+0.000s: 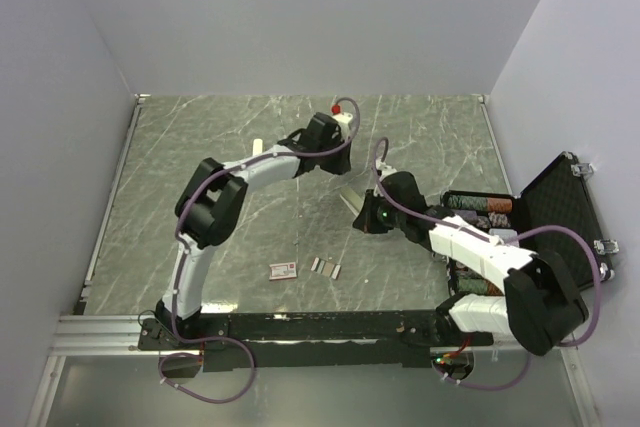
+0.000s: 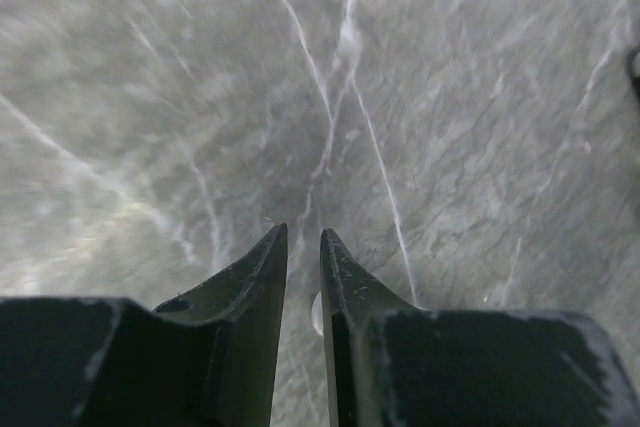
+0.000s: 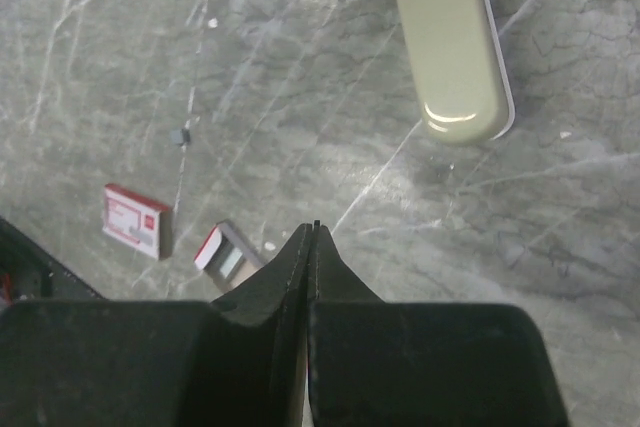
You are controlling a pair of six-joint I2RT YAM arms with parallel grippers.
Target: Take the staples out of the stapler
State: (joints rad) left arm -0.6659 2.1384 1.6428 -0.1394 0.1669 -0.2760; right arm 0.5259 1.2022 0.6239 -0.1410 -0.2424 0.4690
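Overall, pale walls [image 1: 300,17] are closing in a grey, white-veined marble table [image 1: 200,147] on three sides, and a metal rail [image 1: 100,327] is running along its near edge.

The left gripper [image 2: 303,237] is hanging over bare marble with its fingers standing only narrowly apart. Table is showing through the slit and nothing is sitting between the tips. The right gripper [image 3: 313,229] is pressing its two tips together, with nothing pinched between them.

A black case [image 1: 560,202] is standing open behind the right fingers, alongside that arm, its lid leaning toward the right wall. Rows of coloured round pieces [image 1: 478,209] are filling its tray, and the arm is covering part of them.

The stapler [image 3: 455,47], a pale olive-beige, is lying ahead of the right fingertips and off to their right, clear of them.

To the left of those fingertips a red-and-white box [image 3: 135,219] is lying flat. A second small box, with white, grey and tan bands, is lying on the marble just beside that box, between it and the right fingers, and well apart from the left fingers.
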